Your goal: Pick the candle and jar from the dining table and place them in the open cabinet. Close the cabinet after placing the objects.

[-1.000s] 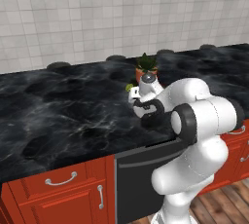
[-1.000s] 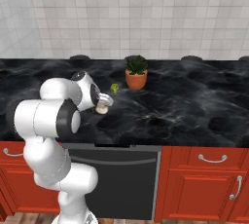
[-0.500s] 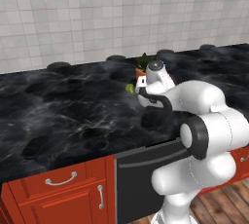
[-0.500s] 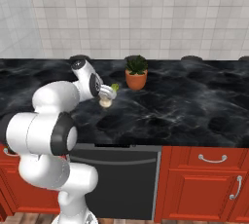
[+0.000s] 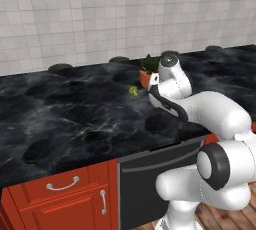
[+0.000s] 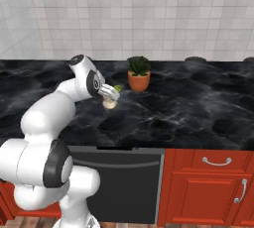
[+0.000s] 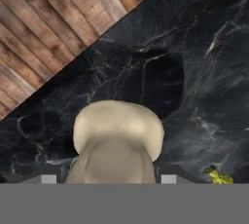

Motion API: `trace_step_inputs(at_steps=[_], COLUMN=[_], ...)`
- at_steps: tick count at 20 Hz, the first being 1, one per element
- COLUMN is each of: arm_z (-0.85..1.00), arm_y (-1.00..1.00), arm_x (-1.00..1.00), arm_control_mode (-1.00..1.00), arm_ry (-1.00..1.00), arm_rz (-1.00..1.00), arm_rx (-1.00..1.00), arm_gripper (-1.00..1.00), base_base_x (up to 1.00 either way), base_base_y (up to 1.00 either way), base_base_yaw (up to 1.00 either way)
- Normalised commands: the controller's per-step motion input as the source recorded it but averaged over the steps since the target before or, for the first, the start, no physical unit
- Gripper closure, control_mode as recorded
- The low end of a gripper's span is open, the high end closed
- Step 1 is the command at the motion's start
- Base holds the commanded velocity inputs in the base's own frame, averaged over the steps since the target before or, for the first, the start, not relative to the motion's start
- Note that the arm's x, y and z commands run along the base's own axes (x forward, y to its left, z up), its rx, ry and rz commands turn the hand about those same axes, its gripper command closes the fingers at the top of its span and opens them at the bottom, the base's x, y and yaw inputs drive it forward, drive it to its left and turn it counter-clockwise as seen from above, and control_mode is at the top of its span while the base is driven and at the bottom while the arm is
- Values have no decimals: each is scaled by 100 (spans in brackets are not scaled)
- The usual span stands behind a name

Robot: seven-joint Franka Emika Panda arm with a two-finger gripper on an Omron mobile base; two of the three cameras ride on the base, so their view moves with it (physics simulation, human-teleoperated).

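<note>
Fig. legend, near to far. Nearest: red panelled drawer fronts (image 6: 213, 192) and dark appliance panel (image 6: 126, 182) under the front edge of the long black marble dining table w/ white veins (image 6: 198, 118). Above the slab, towards its front edge: white two-finger gripper (image 6: 110, 98), fingers part-open and closed round the small squat cream-white candle (image 6: 109, 104); the candle hangs clear of the marble, its bulbous base facing the hand camera (image 7: 118, 138). Just beyond the gripper: small green broccoli floret (image 6: 117, 88), resting on the slab. Further back, nr the rear edge: terracotta plant pot w/ dark green leaves (image 6: 139, 79). Behind: pale tiled wall (image 6: 149, 14).

Step in hand (judged): carry candle to cabinet. To do it well: keep the grip as is, lift high enough to clear pot and floret, swing slowly so the rounded wax body does not slip.

Materials: candle matte, waxy, smooth-curved; marble glossy, hard, flat; pot dull, tapered; floret knobbly.
</note>
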Motion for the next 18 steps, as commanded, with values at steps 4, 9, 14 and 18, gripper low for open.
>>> trace_step_inputs(at_steps=[4, 9, 14, 18], arm_z=[38, 43, 40, 29], arm_y=[-23, -19, -16, -10], arm_x=[-48, -43, -40, -33], arm_control_mode=[-100, -100, -100, -100], arm_ry=[-3, -3, 0, 0], arm_rz=[-10, -9, -9, -9], arm_rx=[0, 0, 0, 0], arm_gripper=[100, 100, 100, 100], base_base_x=[0, 0, 0, 0], base_base_y=[0, 0, 0, 0], base_base_yaw=[0, 0, 0, 0])
